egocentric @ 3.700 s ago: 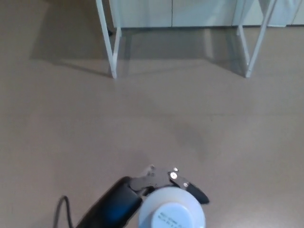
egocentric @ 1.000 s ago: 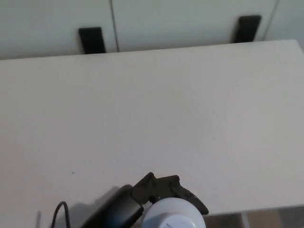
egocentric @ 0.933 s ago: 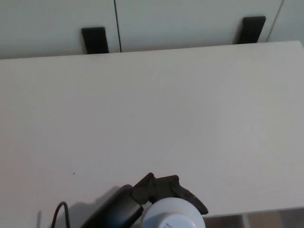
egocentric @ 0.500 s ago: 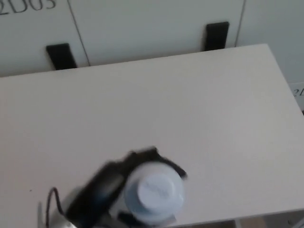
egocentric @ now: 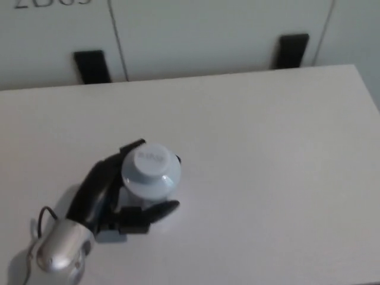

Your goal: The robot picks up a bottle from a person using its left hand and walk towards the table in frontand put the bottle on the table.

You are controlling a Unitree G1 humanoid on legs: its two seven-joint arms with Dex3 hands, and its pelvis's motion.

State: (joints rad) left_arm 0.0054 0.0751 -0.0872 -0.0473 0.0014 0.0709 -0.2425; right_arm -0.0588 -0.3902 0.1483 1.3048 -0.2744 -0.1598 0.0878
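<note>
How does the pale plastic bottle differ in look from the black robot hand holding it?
The pale round plastic bottle is light and smooth; the black left robot hand is dark and jointed. The bottle stands upright, cap toward the camera; the robot hand wraps it from the side. Both are above the white table.

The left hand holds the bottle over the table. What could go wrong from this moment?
1. This view from above does not show whether the base of the bottle touches the table. If the left hand opens too early, the bottle may drop and tip over.
2. The fingers wrap round the bottle on both sides. As the hand draws back, one of them could catch the bottle and knock it over.
</note>
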